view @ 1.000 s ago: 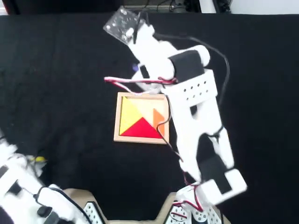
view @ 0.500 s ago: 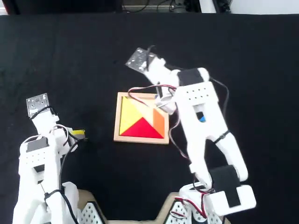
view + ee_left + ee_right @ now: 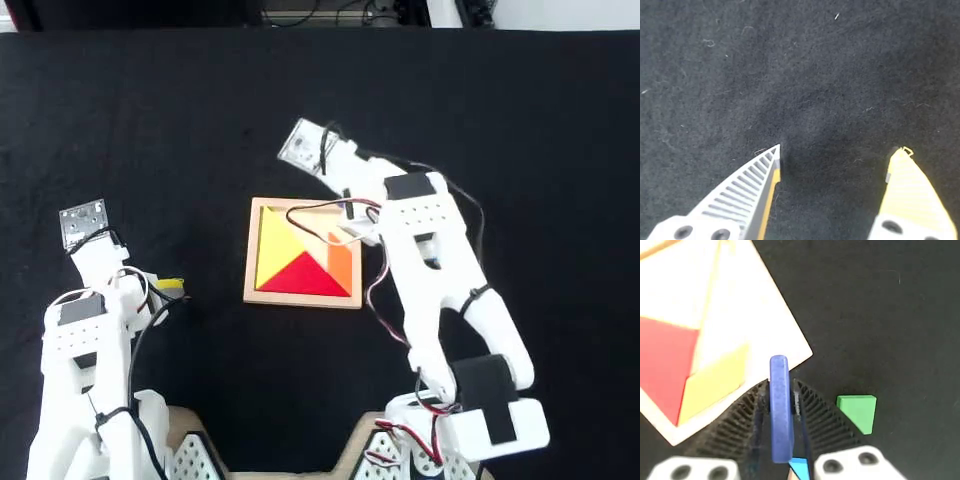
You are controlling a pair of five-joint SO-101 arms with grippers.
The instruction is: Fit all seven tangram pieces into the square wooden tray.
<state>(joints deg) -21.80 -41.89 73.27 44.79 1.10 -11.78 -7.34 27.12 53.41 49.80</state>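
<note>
Your blue tangram piece [image 3: 779,407] is clamped on edge between the jaws of the right tool [image 3: 779,385], standing upright instead of flat. In the right wrist view its free end sits just at a corner of the square wooden tray [image 3: 251,262], so it is at the tray's edge but not yet inside. From above, the right arm has drawn back over the last second. It was stretched well past the far side of the tray, and its wrist now hangs over the tray's far right corner. I read that as the piece being fetched and brought in, with the placing step about to start. You will likely have to tip the piece flat before it can seat. The tray already holds a red triangle [image 3: 303,272] on the near side, a yellow triangle [image 3: 280,240] on the left and an orange piece [image 3: 343,258] on the right. The arm and its cables cover part of the far side, so you cannot judge the free space there from above. A green piece [image 3: 857,410] lies on the black cloth of the bench near the right tool, outside the tray and waiting its turn. The left arm has come up from the near left corner, and its left tool [image 3: 840,152] hangs with jaws apart over bare cloth, well away from the tray.
</note>
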